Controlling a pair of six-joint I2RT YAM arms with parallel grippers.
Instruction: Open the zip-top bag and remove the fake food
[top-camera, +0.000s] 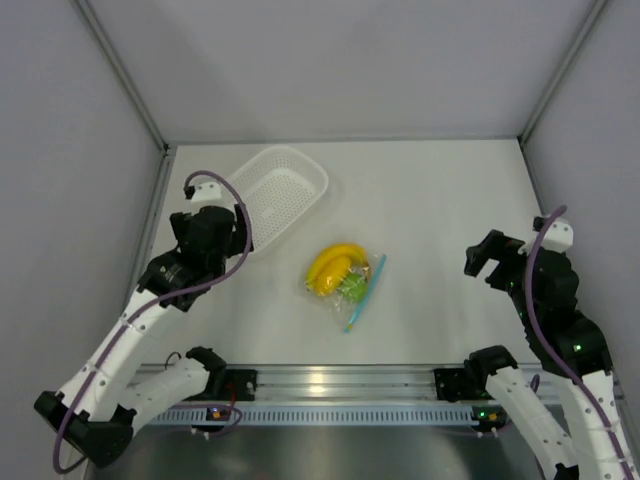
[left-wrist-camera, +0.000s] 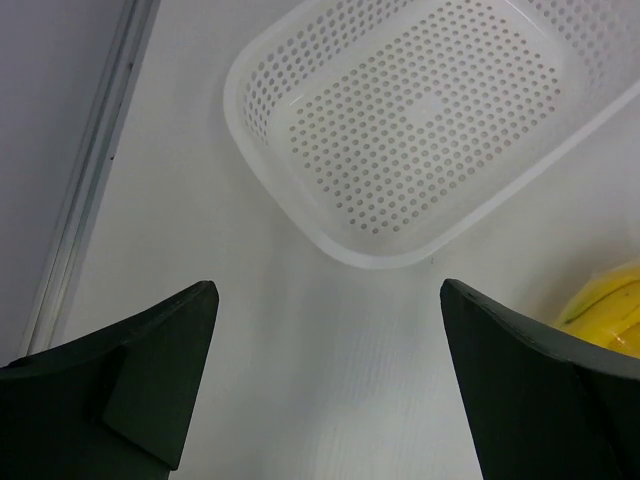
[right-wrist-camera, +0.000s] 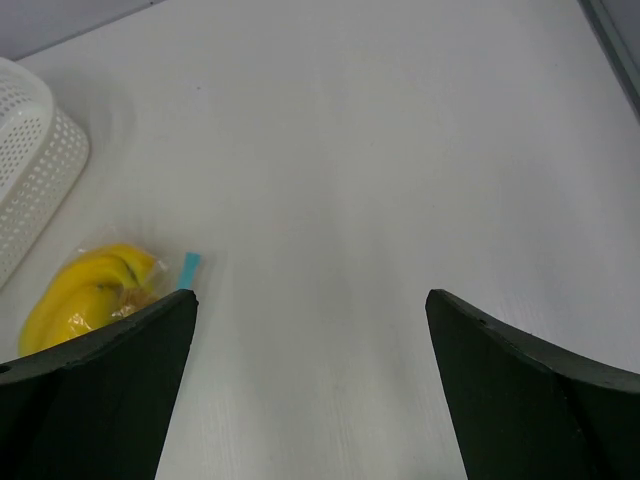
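Position of the zip-top bag (top-camera: 348, 280): flat on the desk (top-camera: 440, 200), just beyond the arm bases, between the two claws. Held the fake food (top-camera: 333, 267) inside and looked unopened. Ran its blue zip strip (top-camera: 366, 290) near-to-far with a rightward lean, along the edge facing the right claw (right-wrist-camera: 310, 296); probably gave that arm the better line on the zip. Hovered spread and empty on either side: right claw off to the bag's right, left claw (left-wrist-camera: 328, 290) farther back on the left, just beside the white basket (top-camera: 300, 158), tilted down at the desk.
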